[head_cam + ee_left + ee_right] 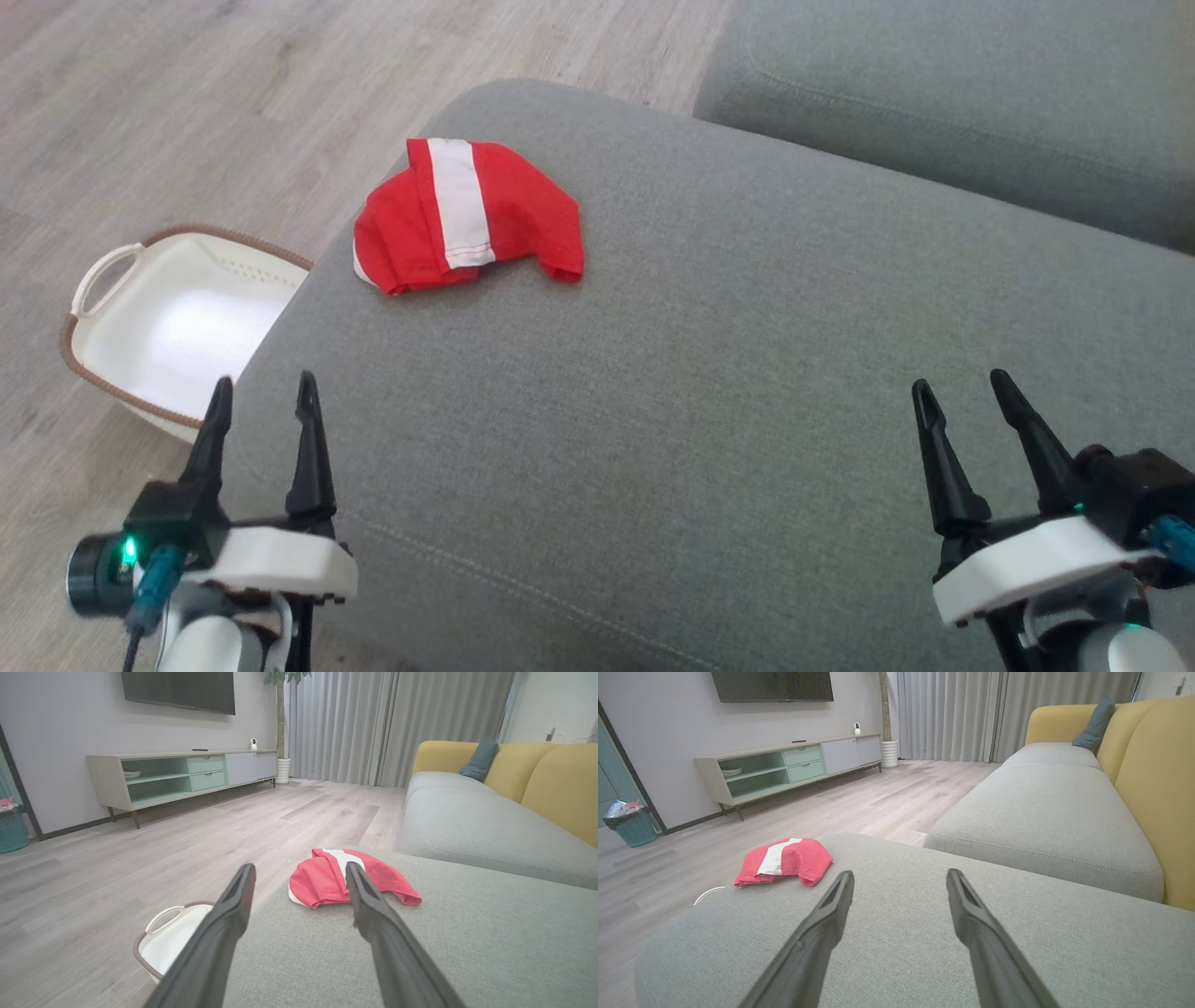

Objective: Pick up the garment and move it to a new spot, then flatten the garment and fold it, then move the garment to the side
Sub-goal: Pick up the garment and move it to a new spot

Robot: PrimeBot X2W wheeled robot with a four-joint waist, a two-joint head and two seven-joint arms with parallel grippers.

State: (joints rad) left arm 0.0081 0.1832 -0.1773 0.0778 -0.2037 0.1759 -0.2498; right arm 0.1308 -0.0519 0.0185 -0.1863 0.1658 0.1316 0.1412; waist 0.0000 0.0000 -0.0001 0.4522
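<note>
We're at pick step imo: garment (467, 217) bunched at sofa cushion (653, 420) far-left corner. Left hand (264, 381) + right hand (960, 379) wide, empty. Next: left reaches fwd, grabs it

basket (103, 271): right side hidden behind the cushion (653, 392)
garment (317, 884): partly covered by a left hand (299, 867) finger; underside hidden
TV (180, 690): top cut off by the edge
plant (279, 718): crown cut off by the top edge
item (253, 743) on cabinet (243, 765): too small to tell
bin (635, 828) contents: blurred
</note>
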